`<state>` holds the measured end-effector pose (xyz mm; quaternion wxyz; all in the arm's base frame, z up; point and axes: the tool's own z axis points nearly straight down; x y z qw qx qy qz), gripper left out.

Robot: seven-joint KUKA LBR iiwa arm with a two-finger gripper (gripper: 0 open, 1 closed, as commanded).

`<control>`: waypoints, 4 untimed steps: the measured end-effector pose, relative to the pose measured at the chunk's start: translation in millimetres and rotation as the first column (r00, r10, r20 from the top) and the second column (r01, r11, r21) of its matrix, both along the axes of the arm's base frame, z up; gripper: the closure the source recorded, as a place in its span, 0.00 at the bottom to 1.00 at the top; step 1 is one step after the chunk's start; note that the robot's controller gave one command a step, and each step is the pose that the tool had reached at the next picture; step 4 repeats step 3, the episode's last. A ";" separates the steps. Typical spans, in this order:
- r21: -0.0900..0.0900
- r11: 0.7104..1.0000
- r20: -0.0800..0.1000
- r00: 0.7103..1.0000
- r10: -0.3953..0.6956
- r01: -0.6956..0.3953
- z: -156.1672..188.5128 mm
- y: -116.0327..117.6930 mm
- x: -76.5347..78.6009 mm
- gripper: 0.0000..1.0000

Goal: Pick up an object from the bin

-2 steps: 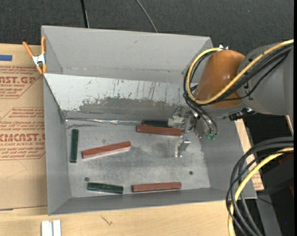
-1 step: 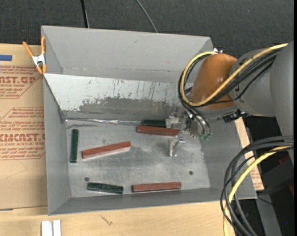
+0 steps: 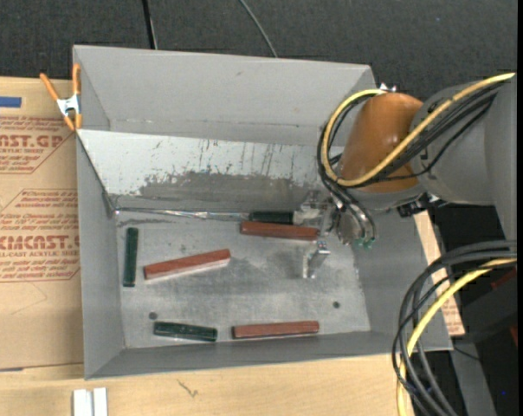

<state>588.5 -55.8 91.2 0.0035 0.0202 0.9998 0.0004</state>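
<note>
Lower edge of frame: a red-brown bar (image 3: 275, 329) and a dark green stick (image 3: 184, 330) lie flat, well apart from the arm. Mid-left: red-and-white bar (image 3: 186, 265).

Centre right: my gripper (image 3: 318, 248) is low over the bin floor (image 3: 244, 293), at the right end of a red-brown stick (image 3: 274, 230). A dark green piece (image 3: 270, 218) lies just behind it.

I take this stick as the target. It looks light, stiff and smooth. I'd grip across its narrow width, nearer mid-length. I can't tell whether the gripper is spread or clamped, or touching the stick.
</note>
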 end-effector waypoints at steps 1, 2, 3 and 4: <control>0.002 0.942 0.000 0.942 -0.336 0.336 -13.6 12.3 7.2 1.00; 0.002 0.942 0.000 0.942 -0.336 0.336 -13.6 12.3 7.2 1.00; 0.000 0.948 -0.004 0.948 -0.319 0.319 132.6 24.3 1.9 1.00; 0.000 0.948 -0.004 0.948 -0.319 0.319 132.6 24.3 1.9 1.00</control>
